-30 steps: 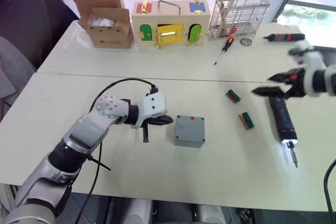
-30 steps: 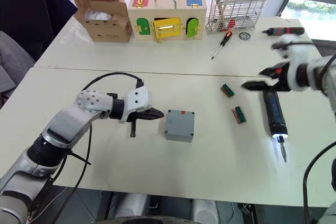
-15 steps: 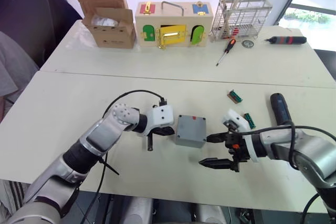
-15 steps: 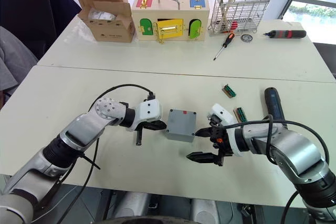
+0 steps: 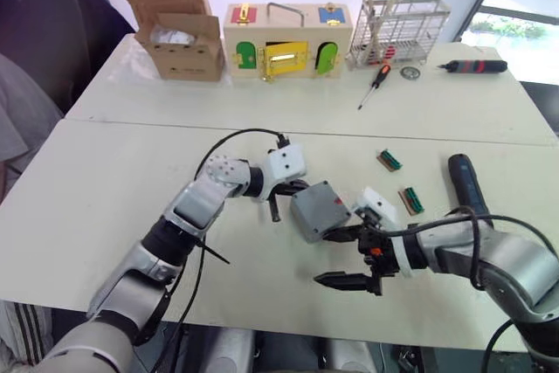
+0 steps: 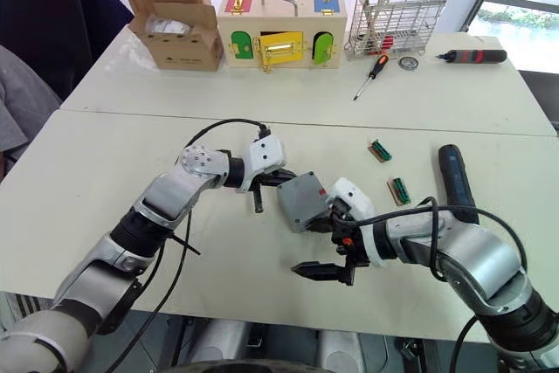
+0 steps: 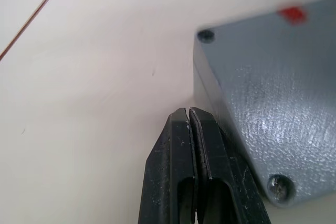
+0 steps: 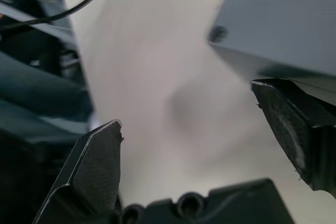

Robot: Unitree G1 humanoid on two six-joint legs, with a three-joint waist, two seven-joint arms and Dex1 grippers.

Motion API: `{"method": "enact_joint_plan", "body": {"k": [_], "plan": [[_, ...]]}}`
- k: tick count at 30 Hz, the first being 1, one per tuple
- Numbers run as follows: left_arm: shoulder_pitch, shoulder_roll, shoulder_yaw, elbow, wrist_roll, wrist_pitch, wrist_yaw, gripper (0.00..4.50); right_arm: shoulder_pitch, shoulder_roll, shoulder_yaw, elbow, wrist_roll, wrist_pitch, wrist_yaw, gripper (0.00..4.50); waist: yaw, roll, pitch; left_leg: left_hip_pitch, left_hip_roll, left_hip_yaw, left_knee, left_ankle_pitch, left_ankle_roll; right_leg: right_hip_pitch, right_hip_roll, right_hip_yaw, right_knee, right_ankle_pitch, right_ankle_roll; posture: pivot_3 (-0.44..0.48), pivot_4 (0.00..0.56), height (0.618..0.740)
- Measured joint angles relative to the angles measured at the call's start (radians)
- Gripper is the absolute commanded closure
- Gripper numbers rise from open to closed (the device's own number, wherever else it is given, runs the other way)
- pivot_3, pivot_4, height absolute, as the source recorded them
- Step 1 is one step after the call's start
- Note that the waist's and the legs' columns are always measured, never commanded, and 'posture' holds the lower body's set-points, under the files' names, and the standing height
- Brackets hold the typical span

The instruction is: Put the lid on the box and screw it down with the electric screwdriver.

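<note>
Box [image 5: 320, 209] with its lid [image 7: 262, 103] already seated sits near the middle of the front white table [image 5: 105, 207], turned at an angle, with a small red mark on the lid's face and a screw head showing in at least two of its corners. Your left gripper [image 5: 279, 203] rests at the box's left side with its two black fingers [image 7: 184, 171] pressed flat together, grasping nothing; in the left wrist view you see their tips just beside the lid's edge, though you cannot tell whether they touch it. Your right gripper [image 5: 342, 258] lies at the box's near right corner with its fingers spread wide: one fingertip [image 8: 294, 129] lies against the box's lower edge, while the other [image 8: 100, 166] hangs well apart over the open table top.

Electric screwdriver [image 5: 466, 186] lies flat at the right of the front table, well apart from the box and beyond your right forearm. Two small green-and-brown connector blocks [image 5: 399, 181] lie between the box and the screwdriver.

On the rear table you see a cardboard carton [image 5: 175, 28], a wooden box with coloured doors [image 5: 284, 37], a wire rack [image 5: 397, 28], a manual screwdriver [image 5: 374, 83] with a red-and-black handle and a black pen-like tool [image 5: 472, 65] with red bands.
</note>
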Motion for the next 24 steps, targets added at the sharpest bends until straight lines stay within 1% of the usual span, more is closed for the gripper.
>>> {"method": "enact_joint_plan", "body": {"k": [1, 3, 6, 8, 12, 15, 18, 24], "plan": [[0.021, 0.039, -0.001, -0.008, 0.017, -0.001, -0.007, 4.5, 0.0, -0.061, -0.013, 0.009, -0.025, -0.02, 0.017, 0.03, -0.007, 0.0, 0.0, 0.0, 0.0, 0.0, 0.0, 0.0, 0.0, 0.0, 0.0, 0.0, 0.0, 0.0, 0.0, 0.0, 0.15, 0.735], [0.041, 0.085, 0.001, -0.049, 0.03, 0.005, -0.023, 4.5, 0.009, -0.136, -0.022, 0.037, -0.062, -0.063, 0.057, 0.03, -0.008, 0.0, 0.0, 0.0, 0.001, -0.001, -0.001, 0.0, 0.0, 0.0, 0.0, 0.0, 0.0, 0.0, 0.0, 0.0, 0.15, 0.735], [0.068, 0.133, 0.0, -0.115, 0.039, 0.027, -0.051, 4.5, 0.011, -0.155, 0.001, 0.064, -0.098, -0.124, 0.102, 0.03, -0.009, 0.0, 0.0, 0.0, 0.001, 0.0, -0.001, 0.0, 0.001, 0.0, 0.0, 0.0, 0.0, 0.0, 0.0, 0.0, 0.15, 0.735], [0.092, 0.155, 0.0, -0.169, 0.036, 0.05, -0.075, 4.5, -0.007, -0.142, 0.04, 0.108, -0.137, -0.165, 0.11, 0.03, -0.01, 0.0, 0.0, 0.0, 0.001, 0.0, -0.001, 0.0, 0.001, 0.0, 0.0, 0.0, 0.0, 0.0, 0.0, 0.0, 0.15, 0.735], [0.13, 0.143, 0.0, -0.258, -0.012, 0.116, -0.118, 4.5, -0.08, -0.065, 0.113, 0.201, -0.202, -0.225, 0.113, 0.03, -0.008, 0.0, 0.0, 0.0, 0.0, 0.0, 0.0, 0.0, 0.0, 0.0, 0.0, 0.0, 0.0, 0.0, 0.0, 0.0, 0.15, 0.735], [0.131, 0.104, -0.003, -0.276, -0.025, 0.143, -0.113, 4.5, -0.115, -0.02, 0.161, 0.243, -0.241, -0.246, 0.123, 0.03, -0.006, 0.0, 0.0, 0.0, 0.0, -0.001, 0.0, 0.0, 0.0, 0.0, 0.0, 0.0, 0.0, 0.0, 0.0, 0.0, 0.15, 0.735], [0.131, 0.067, -0.022, -0.247, -0.02, 0.147, -0.089, 4.5, -0.115, -0.003, 0.179, 0.239, -0.241, -0.232, 0.139, 0.03, -0.007, 0.0, 0.0, 0.0, 0.0, 0.0, 0.0, 0.0, 0.0, 0.0, 0.0, 0.0, 0.0, 0.0, 0.0, 0.0, 0.15, 0.735], [0.128, 0.046, -0.014, -0.188, -0.01, 0.108, -0.056, 4.5, -0.088, -0.001, 0.15, 0.177, -0.204, -0.157, 0.138, 0.03, -0.006, 0.0, 0.0, 0.0, 0.0, -0.001, 0.0, 0.0, 0.0, 0.001, 0.0, 0.0, 0.0, 0.0, 0.0, 0.0, 0.15, 0.735]]}}
